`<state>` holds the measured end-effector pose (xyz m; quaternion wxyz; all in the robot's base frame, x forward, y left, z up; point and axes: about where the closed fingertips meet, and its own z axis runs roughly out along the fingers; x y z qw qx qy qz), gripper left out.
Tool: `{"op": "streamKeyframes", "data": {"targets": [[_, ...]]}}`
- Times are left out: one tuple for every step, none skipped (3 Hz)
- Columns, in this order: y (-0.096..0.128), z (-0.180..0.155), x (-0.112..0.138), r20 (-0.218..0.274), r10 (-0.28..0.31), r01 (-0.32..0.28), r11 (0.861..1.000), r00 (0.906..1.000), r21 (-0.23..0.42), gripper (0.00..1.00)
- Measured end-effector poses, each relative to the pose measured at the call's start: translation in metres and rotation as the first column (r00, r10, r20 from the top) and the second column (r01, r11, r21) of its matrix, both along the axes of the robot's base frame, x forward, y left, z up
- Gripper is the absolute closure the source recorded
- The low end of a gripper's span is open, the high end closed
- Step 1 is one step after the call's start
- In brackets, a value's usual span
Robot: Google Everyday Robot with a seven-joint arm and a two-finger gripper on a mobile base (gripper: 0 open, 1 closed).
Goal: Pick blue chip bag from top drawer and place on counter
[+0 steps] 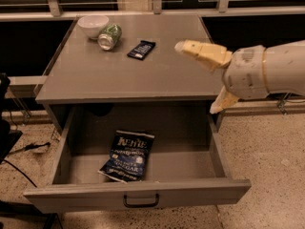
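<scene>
Hovering fingers point(202, 54) over counter point(119, 75); blue chip bag point(127, 155) below-left.

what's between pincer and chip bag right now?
Camera view: only the front edge of the counter and bare floor of the drawer. The open pincer is at the counter's right front corner; the chip bag lies below in the drawer.

I see my hand point(196, 78) at right of frame: cream-yellow fingers point(205, 54) spread, white wrist point(248, 73). The blue chip bag point(127, 155) is navy with white lettering. Plain grey top drawer point(138, 194) and desk point(119, 75), dark handle point(141, 202). Upper left: white bowl point(93, 26), green can point(109, 36), dark wrapper point(141, 49). Speckled beige floor point(267, 151).
</scene>
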<state>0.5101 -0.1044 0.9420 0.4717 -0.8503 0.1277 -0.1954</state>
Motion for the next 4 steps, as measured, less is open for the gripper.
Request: {"op": "streamKeyframes", "data": {"targets": [[0.005, -0.018, 0.012, 0.046, -0.033, 0.038, 0.993, 0.9984, -0.108, 0.0], [0.006, -0.041, 0.021, 0.012, -0.055, 0.056, 0.987, 0.9984, -0.148, 0.0], [0.006, -0.068, 0.03, -0.069, -0.078, 0.067, 0.986, 0.9945, -0.153, 0.0], [0.01, -0.095, 0.035, -0.161, -0.086, 0.062, 0.987, 0.9831, -0.148, 0.0]]}}
